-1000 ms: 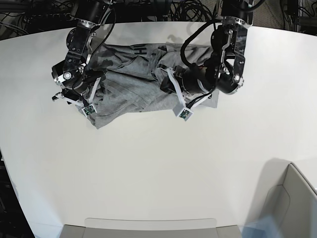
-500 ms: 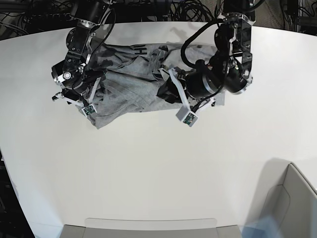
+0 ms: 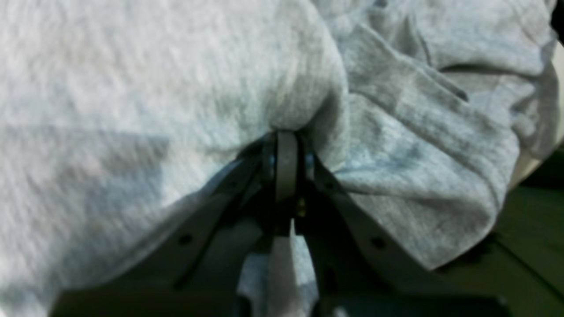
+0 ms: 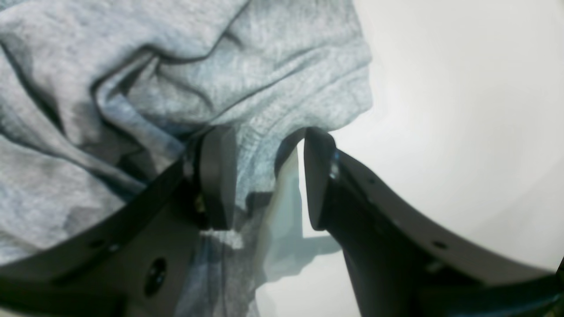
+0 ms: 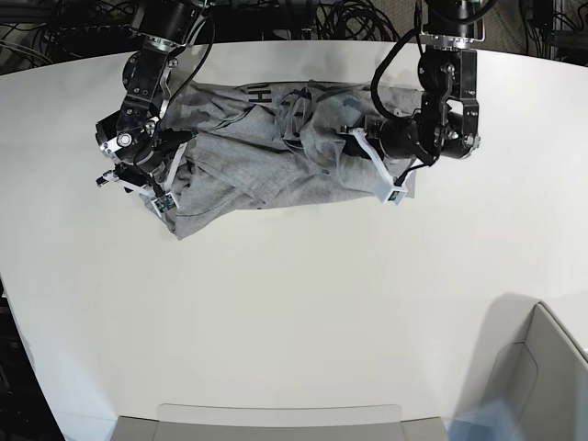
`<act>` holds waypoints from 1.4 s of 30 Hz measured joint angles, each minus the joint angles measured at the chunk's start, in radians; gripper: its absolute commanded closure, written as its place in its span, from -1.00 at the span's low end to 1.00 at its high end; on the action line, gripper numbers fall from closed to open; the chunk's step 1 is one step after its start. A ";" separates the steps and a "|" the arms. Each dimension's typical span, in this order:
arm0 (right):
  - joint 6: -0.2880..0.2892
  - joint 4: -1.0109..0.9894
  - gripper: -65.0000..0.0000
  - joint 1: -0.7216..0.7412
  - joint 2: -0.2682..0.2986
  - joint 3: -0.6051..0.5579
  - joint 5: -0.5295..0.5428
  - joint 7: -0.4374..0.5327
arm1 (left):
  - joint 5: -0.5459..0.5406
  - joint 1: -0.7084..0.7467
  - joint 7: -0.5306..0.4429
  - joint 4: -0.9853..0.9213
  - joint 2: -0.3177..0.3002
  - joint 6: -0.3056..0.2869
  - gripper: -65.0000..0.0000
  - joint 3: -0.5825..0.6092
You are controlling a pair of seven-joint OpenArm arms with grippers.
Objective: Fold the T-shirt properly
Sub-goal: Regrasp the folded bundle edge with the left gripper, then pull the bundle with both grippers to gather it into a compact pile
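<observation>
The light grey T-shirt (image 5: 257, 165) lies crumpled at the far middle of the white table (image 5: 294, 303), with a bit of black lettering showing near its far edge. My left gripper (image 5: 388, 186) is at the shirt's right end, and in the left wrist view the left gripper (image 3: 286, 136) is shut on a pinch of the T-shirt (image 3: 176, 79). At the shirt's left edge is my right gripper (image 5: 161, 197). In the right wrist view the right gripper (image 4: 266, 176) stands open, a fold of the T-shirt (image 4: 198, 70) hem lying between its fingers (image 4: 216, 176).
A grey box (image 5: 542, 367) stands at the near right corner. A pale tray edge (image 5: 276, 418) runs along the near side. Black cables (image 5: 303, 18) lie behind the table's far edge.
My left gripper has shut on the fabric and moved right, drawing the shirt's right part out toward the right. The right arm has stayed where it was.
</observation>
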 measured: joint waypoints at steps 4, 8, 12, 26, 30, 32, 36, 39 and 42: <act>0.000 -0.001 0.21 0.014 -0.002 0.003 0.000 -0.014 | -0.036 -0.048 -0.113 -0.115 0.000 -0.016 1.00 -0.008; 0.000 -0.008 0.21 0.051 -0.013 0.042 -0.004 -0.042 | -0.053 -0.106 -0.203 -0.228 -0.013 0.085 1.00 -0.010; 0.000 -0.009 0.21 0.113 -0.014 0.093 -0.018 -0.056 | -0.047 -0.143 -0.319 -0.282 -0.024 0.216 1.00 -0.009; 0.000 -0.008 0.21 0.150 0.006 0.175 0.381 -0.425 | -0.034 -0.194 -0.339 -0.350 -0.041 0.237 1.00 -0.119; 0.000 -0.010 0.21 0.091 0.022 0.173 0.645 -0.511 | -0.028 -0.193 -0.349 -0.352 -0.041 0.238 1.00 -0.116; 0.000 -0.016 0.21 0.088 0.051 0.174 0.787 -0.518 | -0.029 -0.191 -0.343 -0.351 -0.043 0.236 1.00 -0.116; 0.000 -0.013 0.21 0.085 0.068 0.174 0.934 -0.520 | -0.029 -0.191 -0.344 -0.352 -0.043 0.236 1.00 -0.116; 0.000 -0.013 0.21 0.085 0.074 0.180 0.935 -0.520 | -0.029 -0.191 -0.343 -0.352 -0.043 0.236 1.00 -0.114; 0.000 -0.013 0.21 0.084 0.068 0.215 0.929 -0.518 | -0.024 -0.190 -0.349 -0.351 -0.048 0.236 1.00 -0.087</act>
